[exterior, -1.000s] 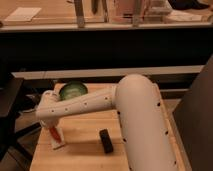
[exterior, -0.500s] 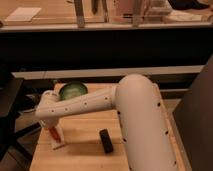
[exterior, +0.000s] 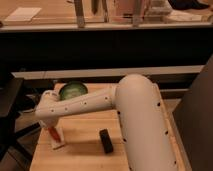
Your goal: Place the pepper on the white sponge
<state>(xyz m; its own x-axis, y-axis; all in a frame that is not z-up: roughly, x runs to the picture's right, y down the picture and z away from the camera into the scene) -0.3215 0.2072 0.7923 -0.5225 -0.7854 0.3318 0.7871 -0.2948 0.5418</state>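
Where the gripper [exterior: 51, 124] hangs, slender tapered red pepper [exterior: 52, 134], by flat white sponge [exterior: 59, 145], grip unclear.

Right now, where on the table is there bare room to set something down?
Bare wooden table lies between the flat white sponge and the black rectangular block, in front of the white arm. Crowded: front left, where the end effector hangs at the slender red-orange pepper over the sponge; the green bowl sits behind the arm.

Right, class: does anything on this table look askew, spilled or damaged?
Nothing stands out. The gripper is low at the table's front left, the pepper slanting beneath it over the white sponge. The green bowl and black block stand apart; nothing spilled.
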